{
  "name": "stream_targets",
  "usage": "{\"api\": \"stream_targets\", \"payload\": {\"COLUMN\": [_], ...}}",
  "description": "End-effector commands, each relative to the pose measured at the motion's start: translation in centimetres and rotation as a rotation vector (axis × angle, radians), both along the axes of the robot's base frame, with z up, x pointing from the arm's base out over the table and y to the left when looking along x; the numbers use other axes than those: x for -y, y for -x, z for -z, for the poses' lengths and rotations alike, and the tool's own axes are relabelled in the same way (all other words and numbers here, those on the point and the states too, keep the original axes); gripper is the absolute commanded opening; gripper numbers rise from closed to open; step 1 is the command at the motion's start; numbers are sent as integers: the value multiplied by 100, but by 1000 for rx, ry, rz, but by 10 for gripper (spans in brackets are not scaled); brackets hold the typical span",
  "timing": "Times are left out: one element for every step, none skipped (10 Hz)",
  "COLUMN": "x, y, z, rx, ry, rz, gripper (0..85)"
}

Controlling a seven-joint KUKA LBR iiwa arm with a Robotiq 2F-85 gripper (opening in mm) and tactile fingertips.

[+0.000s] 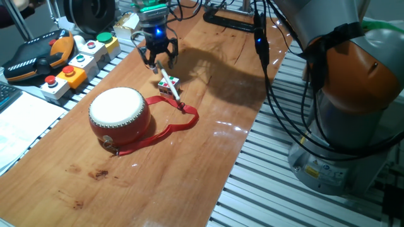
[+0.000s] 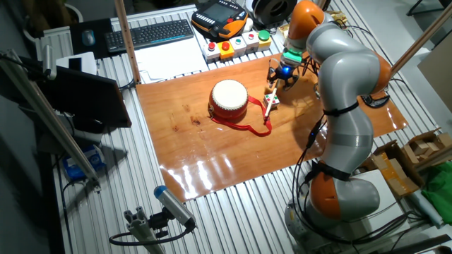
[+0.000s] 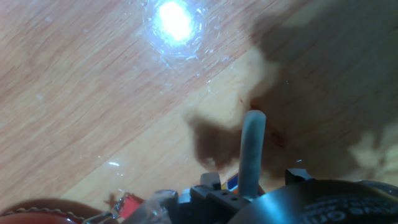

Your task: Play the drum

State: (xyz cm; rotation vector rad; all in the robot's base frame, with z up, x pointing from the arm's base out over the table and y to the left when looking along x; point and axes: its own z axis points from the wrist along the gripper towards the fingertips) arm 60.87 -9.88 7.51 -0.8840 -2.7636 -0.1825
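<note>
Mostly the hand view is wood grain, glare and shadow: a pale stick (image 3: 252, 149) rises from the tool's dark housing at the bottom edge, and only a red sliver of the drum (image 3: 37, 208) shows in the lower left corner. Both fixed views show the tool (image 1: 158, 58) low over the counter (image 1: 126, 183), its dark fingers (image 1: 148, 55) still spread apart around the top of a white stick (image 1: 168, 82); they do not grip it yet. That stick slants down past a small multicoloured cube (image 1: 168, 84), its far end near the red strap (image 1: 177, 124). Seen from the other fixed view, the drum (image 2: 229, 99) sits upright on the counter, apart from the tool (image 2: 282, 76).
</note>
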Motion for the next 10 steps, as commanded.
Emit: {"api": "stream_targets", "payload": {"x": [0, -3, -4, -4, -3, -3, -4, -10, -22, -37], "y": [-1, -1, -1, -1, -1, -2, -3, -3, 1, 2], "z": [4, 7, 7, 3, 2, -6, -22, -62, -117, -200], "rx": [1, 2, 2, 7, 10, 14, 14, 11, 8, 9], "ry": [0, 0, 0, 2, 2, 10, 15, 13, 14, 15], "rz": [0, -1, -1, -3, -13, -19, -19, -9, 5, 26], "gripper": [477, 440, 393, 300, 80, 7, 7, 7, 7, 7]}}
